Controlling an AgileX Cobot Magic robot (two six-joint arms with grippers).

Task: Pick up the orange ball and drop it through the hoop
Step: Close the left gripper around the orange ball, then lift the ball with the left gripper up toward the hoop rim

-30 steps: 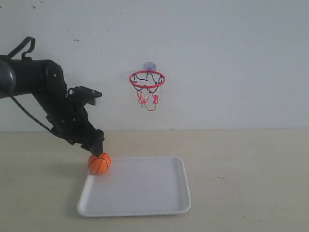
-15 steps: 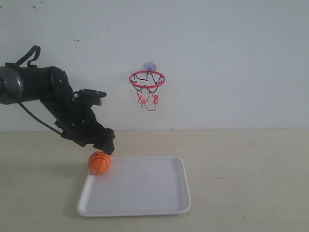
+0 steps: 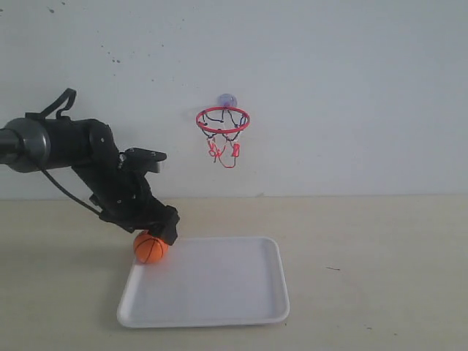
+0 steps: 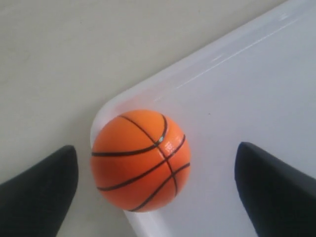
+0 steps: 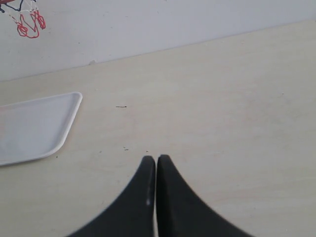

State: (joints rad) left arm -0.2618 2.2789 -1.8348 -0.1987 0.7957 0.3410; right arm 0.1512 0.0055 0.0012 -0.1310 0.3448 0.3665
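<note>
The orange ball [image 3: 150,248] sits in the lower left part of the exterior frame, in the upper left corner of a white tray [image 3: 281,292]. The tray lies flat on the pale worktop [image 3: 365,256]. In the left wrist view the ball rests tight in that rounded tray corner, against the raised rim, with its black seams facing the camera.

The left claw [image 4: 155,148] is spread wide. One dark finger [image 4: 42,190] stands on one side of the ball over the bare worktop, and the other finger [image 4: 276,190] stands on the opposite side over the tray floor. There is a clear gap between each finger and the ball, so nothing is grasped. In the exterior view the black left arm slants down from the left edge of the frame, and its tip hangs just above the ball.

The hoop [image 3: 222,121] is fixed to the white wall [image 3: 351,88] in the upper middle of the exterior frame. A clear suction cup sits above its red rim, and dark and red net strings dangle below. It is well apart from the ball, higher and further right.

The right claw [image 5: 156,159] is clenched, fingertips pressed together and holding nothing, above bare worktop. The tray's corner and the net's red strings show at the left of its view.
</note>
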